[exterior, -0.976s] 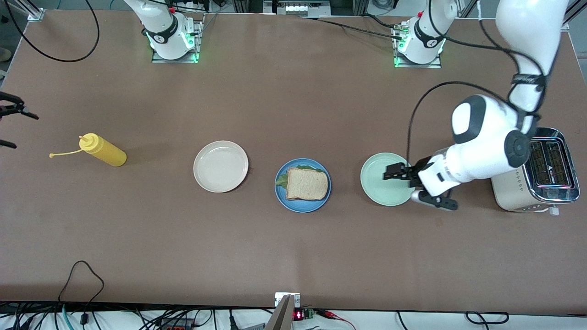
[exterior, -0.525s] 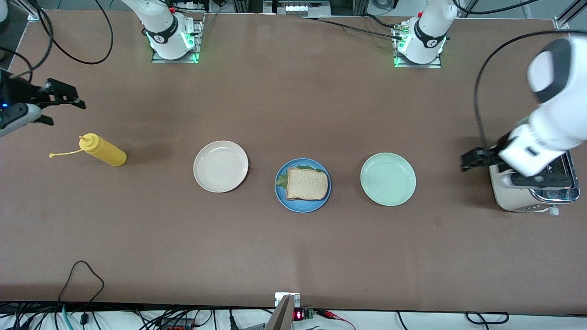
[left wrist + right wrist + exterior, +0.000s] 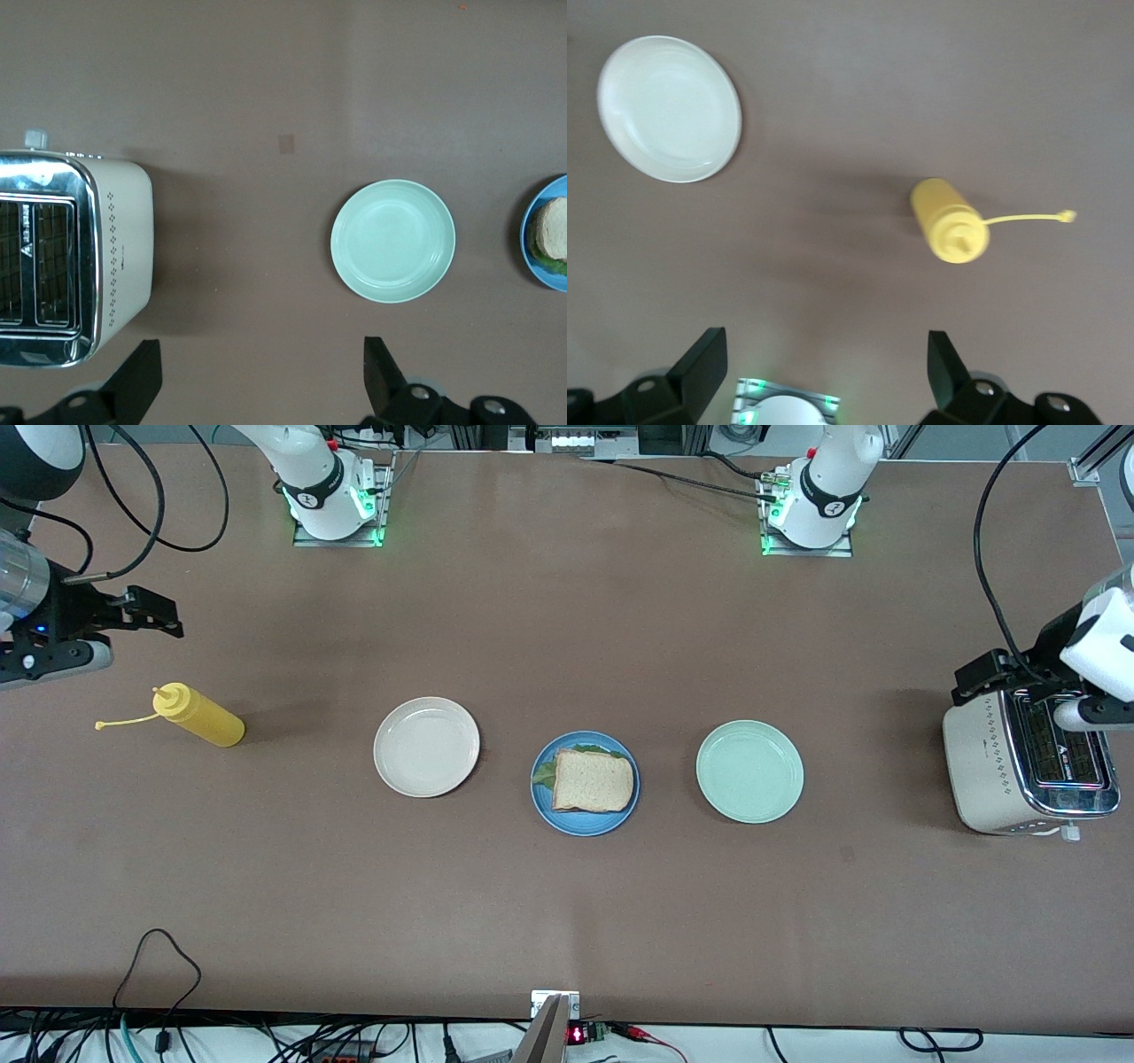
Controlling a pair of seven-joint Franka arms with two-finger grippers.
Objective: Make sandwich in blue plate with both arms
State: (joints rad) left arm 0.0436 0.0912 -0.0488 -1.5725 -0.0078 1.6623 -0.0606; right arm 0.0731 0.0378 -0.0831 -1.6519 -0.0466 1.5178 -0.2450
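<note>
Bread-and-lettuce sandwich (image 3: 592, 780) sat assembled on the round medium-blue plate (image 3: 585, 824), mid brown desk (image 3: 567, 903), between a cream-white plate (image 3: 426, 746) and a pale mint-green plate (image 3: 749, 771). Left gripper (image 3: 979, 676) hung over the silver-and-beige toaster (image 3: 1019, 766), jaws spread wide, holding nothing. Right gripper (image 3: 151, 613) hung over bare desk near the yellow squeeze bottle (image 3: 199, 716), jaws also wide apart, empty.

Glossy white arms (image 3: 306, 460), blk joint bands, blk cables (green base LEDs)
</note>
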